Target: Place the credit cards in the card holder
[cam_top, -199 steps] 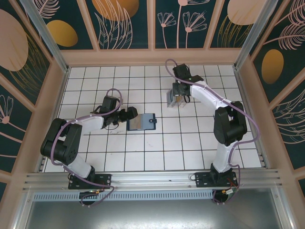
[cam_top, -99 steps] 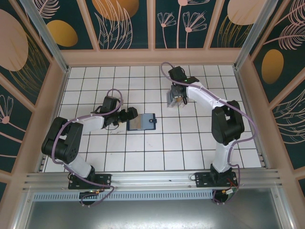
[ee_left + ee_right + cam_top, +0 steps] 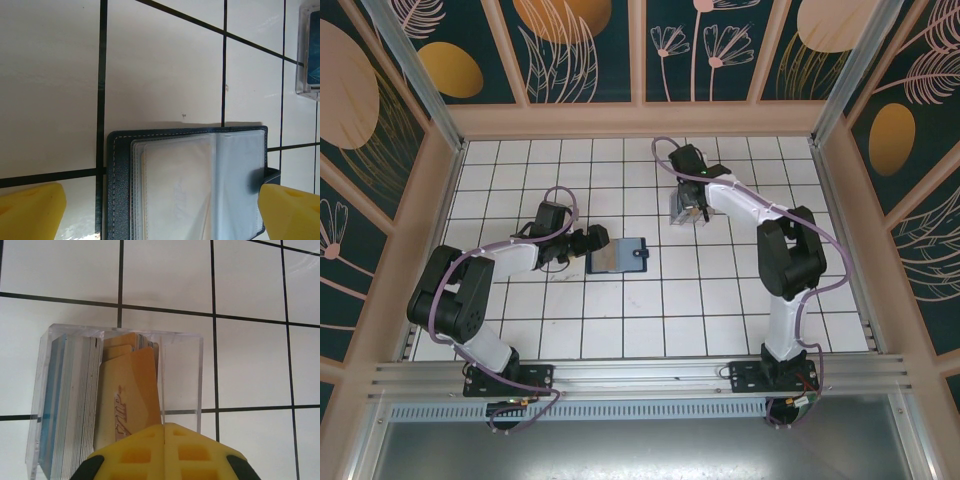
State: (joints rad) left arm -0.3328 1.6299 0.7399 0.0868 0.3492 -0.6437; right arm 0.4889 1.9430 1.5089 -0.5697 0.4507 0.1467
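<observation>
The card holder (image 3: 618, 254) lies open and flat on the white tiled table (image 3: 720, 300), near the middle, w/ its lighter inside facing up. The left gripper (image 3: 598, 238) is at its left edge. In the left wrist view the two yellow fingers (image 3: 30, 212) stand wide apart, one on each side of the card holder (image 3: 190, 185), so it lies btw. them; its clasp tab is just beside the right finger, and I cannot tell if they touch. The credit cards (image 3: 70, 400) stand on edge in a clear tray (image 3: 182, 375), well apart from the card holder, towards the back right. The right gripper (image 3: 164, 432) is directly over this tray, fingers pressed together w/ no gap. An orange card (image 3: 131, 395) leans tilted, and its lower end goes under the fingers; whether it is pinched, I cannot tell. In the top view the right gripper (image 3: 692, 207) covers part of the tray (image 3: 675, 215).
</observation>
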